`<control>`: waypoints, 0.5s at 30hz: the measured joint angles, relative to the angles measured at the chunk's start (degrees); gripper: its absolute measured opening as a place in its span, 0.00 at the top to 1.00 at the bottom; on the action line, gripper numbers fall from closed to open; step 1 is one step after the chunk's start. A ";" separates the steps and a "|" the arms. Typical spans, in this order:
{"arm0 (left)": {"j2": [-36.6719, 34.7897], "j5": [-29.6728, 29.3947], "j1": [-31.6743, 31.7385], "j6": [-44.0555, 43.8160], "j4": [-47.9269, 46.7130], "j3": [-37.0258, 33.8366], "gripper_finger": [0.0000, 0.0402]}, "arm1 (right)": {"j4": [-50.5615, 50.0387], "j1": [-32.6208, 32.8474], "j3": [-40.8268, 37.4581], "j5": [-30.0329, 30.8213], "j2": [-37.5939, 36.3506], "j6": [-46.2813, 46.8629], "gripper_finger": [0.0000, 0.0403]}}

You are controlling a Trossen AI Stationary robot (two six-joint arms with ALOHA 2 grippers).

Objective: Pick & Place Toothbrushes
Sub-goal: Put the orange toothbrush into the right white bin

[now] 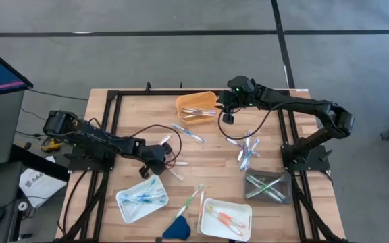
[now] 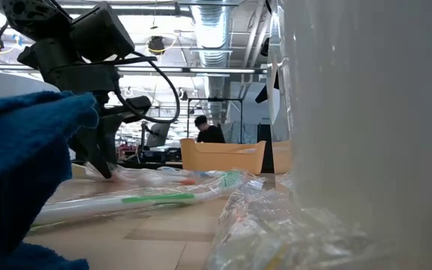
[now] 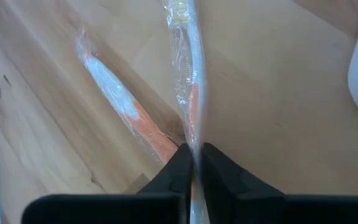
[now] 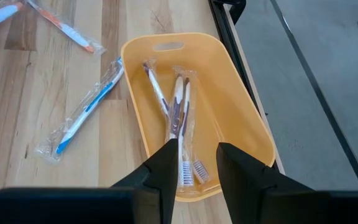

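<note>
Two left gripper (image 3: 194,163) fingers pinch a wrapped orange toothbrush (image 3: 190,74) beside the blue tray (image 1: 128,204), so lift straight, sparing its neighbour (image 3: 124,111), while the right gripper (image 4: 194,163) hangs part-open, empty, over the orange tray (image 4: 247,118).

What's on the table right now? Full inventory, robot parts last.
orange tray: one, far side of the table, holds a few wrapped toothbrushes with dark handles
pale blue tray: one, near left, blue brushes inside
white tray: one, near middle, orange brushes inside
clear tray: one, right side, green brushes inside
loose blue toothbrush: one, wrapped, beside the orange tray
loose pile: several wrapped brushes, right of centre
green toothbrush: one, between the near trays
blue wedge: one, dark blue, near edge
orange toothbrushes: three, wrapped, by the left tool
left tool: shut on one orange toothbrush
right tool: open above the orange tray
</note>
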 joint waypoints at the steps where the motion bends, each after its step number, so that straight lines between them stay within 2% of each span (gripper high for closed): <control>1: 0.00 0.00 0.00 -0.24 0.06 0.00 0.97 | 0.00 0.00 0.00 0.02 0.00 0.00 0.74; 7: 0.00 0.02 0.00 -1.92 0.16 0.00 0.94 | 0.00 0.00 0.00 0.02 0.00 0.00 0.74; 15: 0.00 -0.03 0.00 -2.99 0.10 2.24 0.97 | 0.00 0.02 0.00 0.01 0.00 0.00 0.74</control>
